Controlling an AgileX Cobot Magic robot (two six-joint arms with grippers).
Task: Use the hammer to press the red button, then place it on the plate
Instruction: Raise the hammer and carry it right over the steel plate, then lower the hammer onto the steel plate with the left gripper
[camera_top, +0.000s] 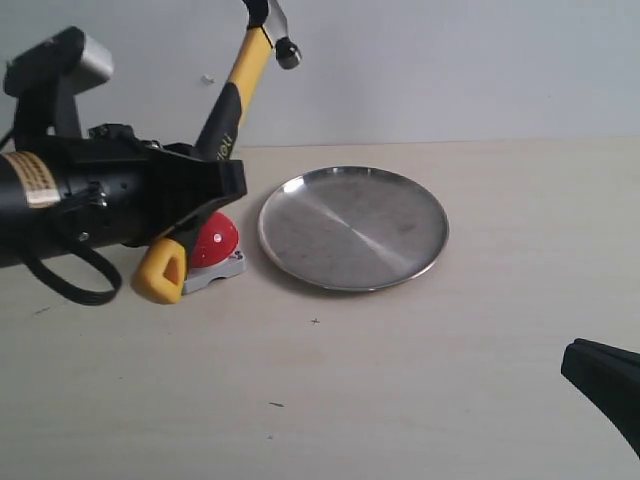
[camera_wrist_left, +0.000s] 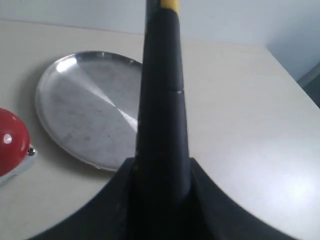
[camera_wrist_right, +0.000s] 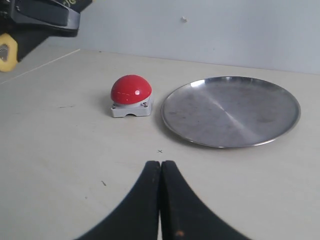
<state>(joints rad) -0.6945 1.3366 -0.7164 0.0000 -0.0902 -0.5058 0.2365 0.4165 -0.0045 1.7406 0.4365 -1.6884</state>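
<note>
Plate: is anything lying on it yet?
Nothing lies on the plate; the exterior and right wrist views show its whole scuffed surface bare. In the left wrist view the hammer covers part of its rim.

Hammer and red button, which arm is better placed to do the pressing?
Left, most likely. The left gripper grips the hammer by its black handle, raised close to the red button. The right gripper is shut, empty, and well away from it.
</note>
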